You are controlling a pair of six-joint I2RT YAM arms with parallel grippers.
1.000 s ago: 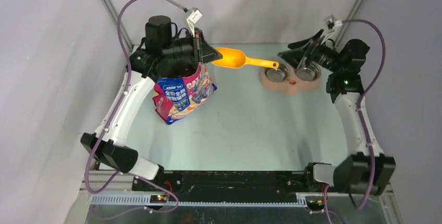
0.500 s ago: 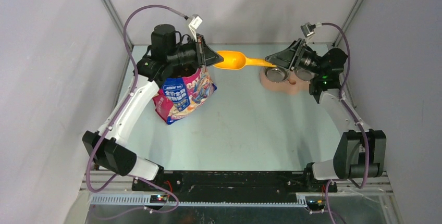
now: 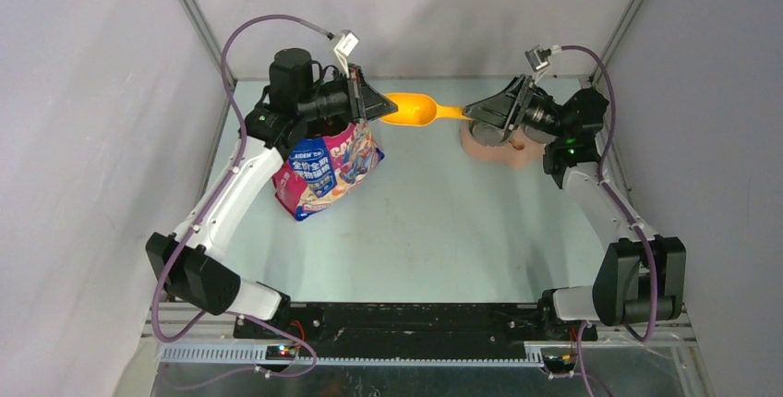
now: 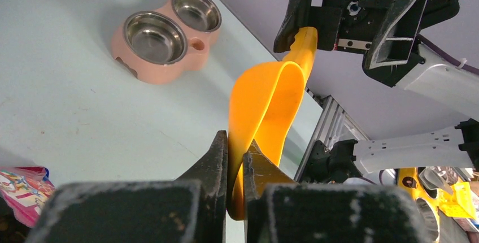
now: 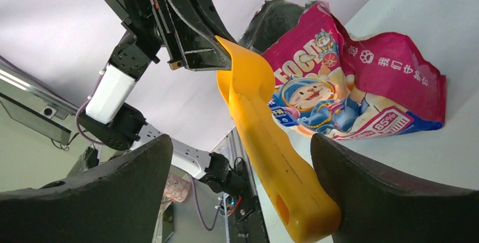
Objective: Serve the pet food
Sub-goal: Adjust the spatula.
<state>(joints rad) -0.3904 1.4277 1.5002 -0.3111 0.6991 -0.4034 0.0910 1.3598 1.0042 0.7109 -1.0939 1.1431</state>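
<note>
Bag [image 3: 323,171] lies on counter [image 3: 443,222] at left; pet food not discernible, bag mouth dark. Left jaws pinch yellow scoop [image 3: 411,108] by its bowl rim, midair. Right jaws wide, straddling the scoop handle, over pink double bowl [image 4: 144,68].

Both arms stretch forward with elbows raised and wrists turned inward to face each other, the left gripper [image 3: 377,107] pinched on the rim of a yellow scoop [image 3: 411,107], the right gripper [image 3: 473,111] with jaws spread wide.

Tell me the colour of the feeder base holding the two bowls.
Pale pink feeder base; clearest in the left wrist view.
</note>
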